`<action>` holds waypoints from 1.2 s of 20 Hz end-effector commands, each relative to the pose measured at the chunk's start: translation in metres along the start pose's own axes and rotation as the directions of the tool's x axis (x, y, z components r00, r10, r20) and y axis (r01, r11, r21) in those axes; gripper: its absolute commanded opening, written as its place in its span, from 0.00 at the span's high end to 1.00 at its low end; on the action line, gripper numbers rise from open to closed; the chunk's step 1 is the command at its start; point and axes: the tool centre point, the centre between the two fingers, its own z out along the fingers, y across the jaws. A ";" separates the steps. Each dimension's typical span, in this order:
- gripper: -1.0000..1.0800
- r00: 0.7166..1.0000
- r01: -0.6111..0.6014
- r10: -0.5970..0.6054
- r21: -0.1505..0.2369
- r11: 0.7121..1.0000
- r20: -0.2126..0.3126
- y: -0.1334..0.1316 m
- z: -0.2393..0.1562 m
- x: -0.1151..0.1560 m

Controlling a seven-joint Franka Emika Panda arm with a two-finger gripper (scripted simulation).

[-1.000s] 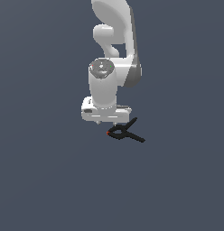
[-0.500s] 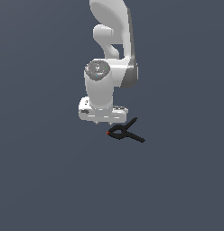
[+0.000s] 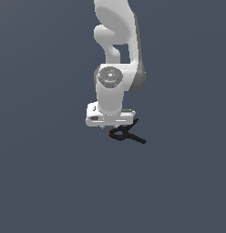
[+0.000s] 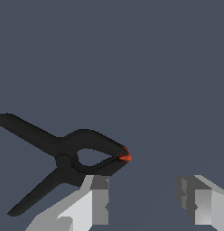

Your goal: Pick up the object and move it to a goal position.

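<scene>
The object, a small black spring clamp [image 3: 126,135] with a red tip [image 4: 125,157], lies flat on the dark ground. Its two thin handles splay away from the red tip. In the exterior view my gripper [image 3: 112,125] hangs just above the clamp, toward the exterior view's left of it. In the wrist view the gripper [image 4: 147,200] is open with nothing between its fingers. One fingertip [image 4: 99,198] overlaps the clamp's looped jaw; whether they touch I cannot tell. The other fingertip [image 4: 197,203] stands well apart from the clamp.
The ground [image 3: 51,182] is a plain dark grey-blue surface. The white arm [image 3: 117,41] rises straight up behind the hand.
The hand has shifted sideways a little and come down closer to the clamp. The clamp has not moved.
</scene>
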 end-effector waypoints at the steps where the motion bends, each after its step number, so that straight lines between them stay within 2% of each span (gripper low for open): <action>1: 0.38 0.997 0.076 -0.076 -0.015 0.997 0.012 -0.013 0.005 0.004; 5: 0.38 0.971 0.236 -0.234 -0.043 0.971 0.041 -0.039 0.017 0.012; 8: 0.38 0.925 0.378 -0.374 -0.064 0.923 0.072 -0.063 0.028 0.018; 13: 0.38 0.794 0.605 -0.593 -0.087 0.791 0.133 -0.106 0.048 0.026; 18: 0.38 0.658 0.751 -0.730 -0.091 0.654 0.183 -0.140 0.064 0.030; 21: 0.38 0.592 0.804 -0.779 -0.089 0.587 0.205 -0.154 0.071 0.032; 24: 0.38 0.542 0.839 -0.811 -0.087 0.537 0.221 -0.165 0.076 0.032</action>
